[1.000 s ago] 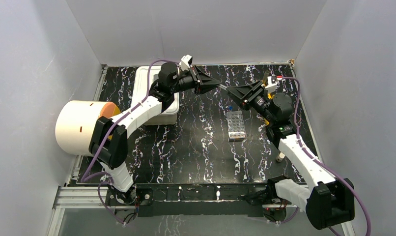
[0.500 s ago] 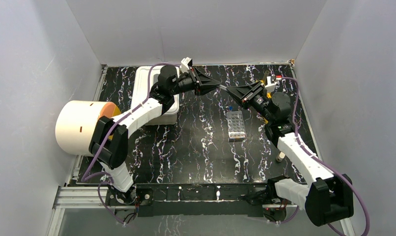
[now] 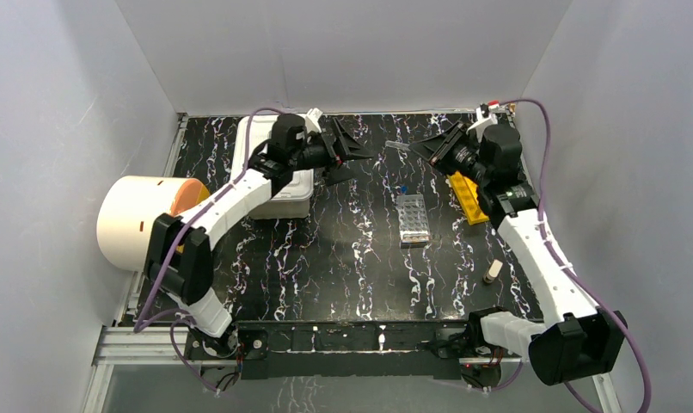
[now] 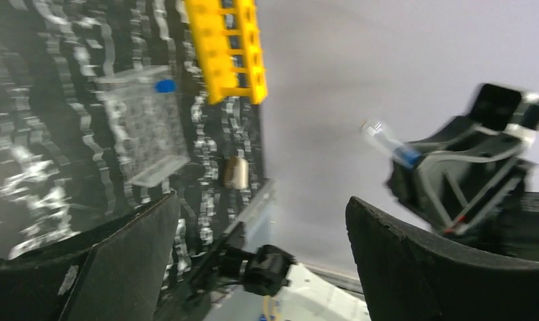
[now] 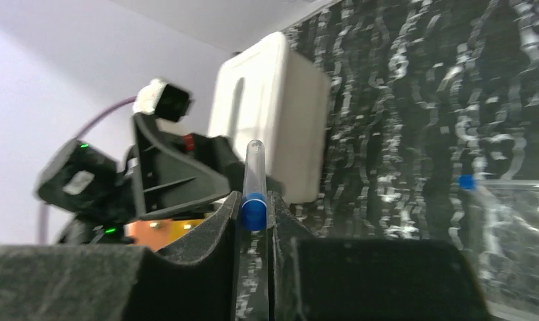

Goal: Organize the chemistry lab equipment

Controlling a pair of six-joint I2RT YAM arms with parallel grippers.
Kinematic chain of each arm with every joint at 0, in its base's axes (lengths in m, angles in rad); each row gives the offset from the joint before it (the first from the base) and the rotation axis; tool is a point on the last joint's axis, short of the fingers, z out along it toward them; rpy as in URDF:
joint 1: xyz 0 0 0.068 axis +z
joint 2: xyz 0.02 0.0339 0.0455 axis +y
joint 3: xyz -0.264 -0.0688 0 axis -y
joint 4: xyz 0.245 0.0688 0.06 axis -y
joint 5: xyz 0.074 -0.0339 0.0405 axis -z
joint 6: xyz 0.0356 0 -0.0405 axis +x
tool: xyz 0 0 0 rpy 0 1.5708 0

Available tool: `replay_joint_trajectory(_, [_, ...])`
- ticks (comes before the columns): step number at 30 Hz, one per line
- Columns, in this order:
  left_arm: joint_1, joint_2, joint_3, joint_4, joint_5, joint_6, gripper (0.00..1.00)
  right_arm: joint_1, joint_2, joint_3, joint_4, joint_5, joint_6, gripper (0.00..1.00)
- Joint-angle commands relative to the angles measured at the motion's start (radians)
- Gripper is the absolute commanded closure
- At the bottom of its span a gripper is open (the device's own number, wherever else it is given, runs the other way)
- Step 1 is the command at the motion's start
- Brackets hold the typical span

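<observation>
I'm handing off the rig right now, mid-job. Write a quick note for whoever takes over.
Left tool: open, empty, raised near the white tub.
Right tool: shut on the held vial, up in the air at the far right.
Clear rack sits mid-table with a blue cap at its far corner. Yellow rack lies to its right, and a small tan piece lies nearer.
Done: little. Left: rack the held vial, then tidy the rest.
</observation>
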Motion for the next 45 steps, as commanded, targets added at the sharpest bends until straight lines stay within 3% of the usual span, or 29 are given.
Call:
replay_joint_trajectory(1, [0.039,-0.161,0.046,-0.373,-0.11,0.4,0.06,-0.012,0.032,0.222,-0.495,0.198,-0.38,0.85])
replay_joint_trajectory(5, [0.039,-0.224,0.055,-0.506,-0.129,0.594,0.05,-0.013,0.116,0.319,-0.751,0.324,-0.53,0.84])
replay_joint_trajectory(12, [0.039,-0.26,0.084,-0.613,-0.165,0.719,0.05,-0.014,0.218,0.346,-0.87,0.412,-0.633,0.85])
replay_joint_trajectory(30, [0.04,-0.28,0.067,-0.675,-0.26,0.812,0.04,0.209,0.523,0.466,-0.83,0.53,-0.627,0.84])
replay_joint_trajectory(45, [0.042,-0.292,0.061,-0.673,-0.283,0.83,0.03,0.225,0.618,0.497,-0.783,0.539,-0.611,0.84])
